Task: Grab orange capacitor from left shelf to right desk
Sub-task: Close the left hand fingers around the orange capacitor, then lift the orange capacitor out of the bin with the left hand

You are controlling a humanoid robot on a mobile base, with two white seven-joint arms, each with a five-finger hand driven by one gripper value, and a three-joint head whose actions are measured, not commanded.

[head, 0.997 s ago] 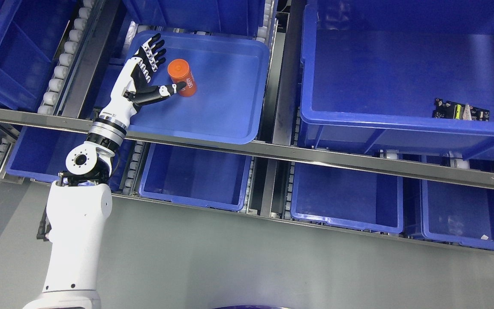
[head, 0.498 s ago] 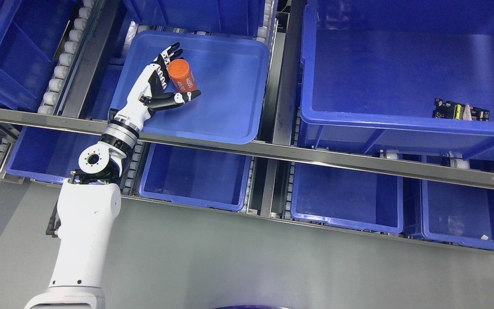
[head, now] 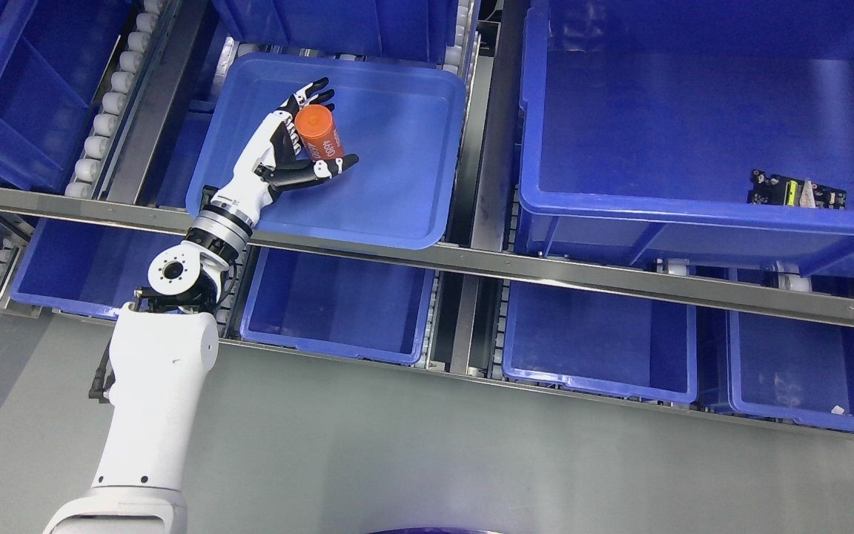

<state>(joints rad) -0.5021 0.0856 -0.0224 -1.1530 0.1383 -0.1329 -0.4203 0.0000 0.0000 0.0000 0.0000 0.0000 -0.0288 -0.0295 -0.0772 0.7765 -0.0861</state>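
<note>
Slipping is the main risk judged from this pose; the orange cylindrical capacitor with pale printed digits is partly surrounded but not enclosed, so a quick lift or a wrist roll could let it roll off the palm and drop back into the shallow blue plastic tray; the metal shelf rail below the tray could also be clipped by the forearm as it is drawn out. The capacitor is seen inside the tray on the left part of the shelf, standing upright beside the palm of the white-and-black left robot hand; the fingers are extended past its top and far side, and the thumb is stretched in front of its lower end, touching or nearly so. The hand is spread apart, not clamped; a firm grasp is judged not yet made. The right hand is not visible.
</note>
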